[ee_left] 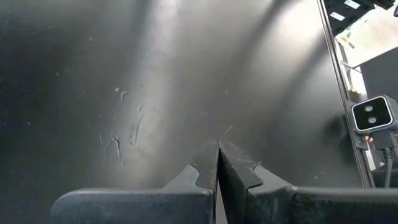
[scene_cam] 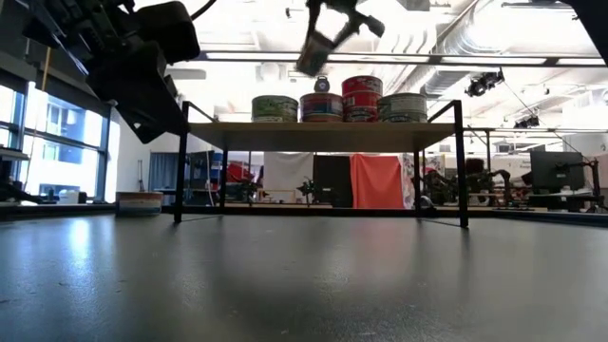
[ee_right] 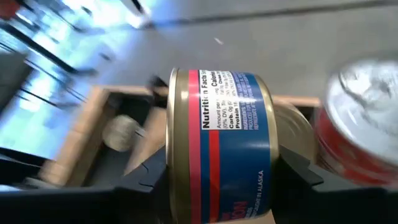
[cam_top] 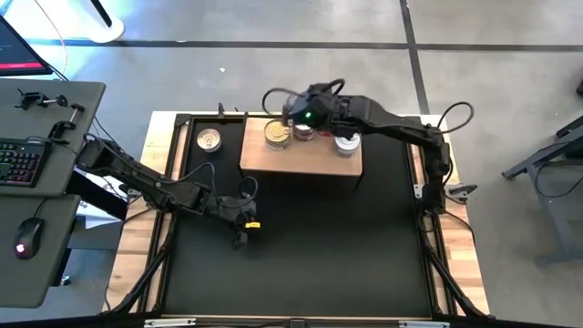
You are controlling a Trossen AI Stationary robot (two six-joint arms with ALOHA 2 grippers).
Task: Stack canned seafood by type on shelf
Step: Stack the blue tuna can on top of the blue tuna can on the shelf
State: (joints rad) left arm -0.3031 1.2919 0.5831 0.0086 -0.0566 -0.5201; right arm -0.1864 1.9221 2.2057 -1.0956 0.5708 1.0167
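While the black mat (cam_top: 301, 246) covers most of the tabletop (cam_top: 460, 264), the shelf (cam_top: 301, 157) stands at its far edge with tins (scene_cam: 342, 103) along the top. Right hand (ee_right: 217, 177) over the shelf, clamped on a blue-and-red tin (ee_right: 221, 146) turned on its side. Left hand (ee_left: 217, 163) low over mat, fingers together. One loose tin (cam_top: 209, 139) left of shelf.

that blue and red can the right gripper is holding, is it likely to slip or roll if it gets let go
Probably stiff: the blue and red can is metal and shows no denting between the right gripper fingers. Its smooth label could be slippery. It looks held on its edge above the shelf, so if released that way it might roll.
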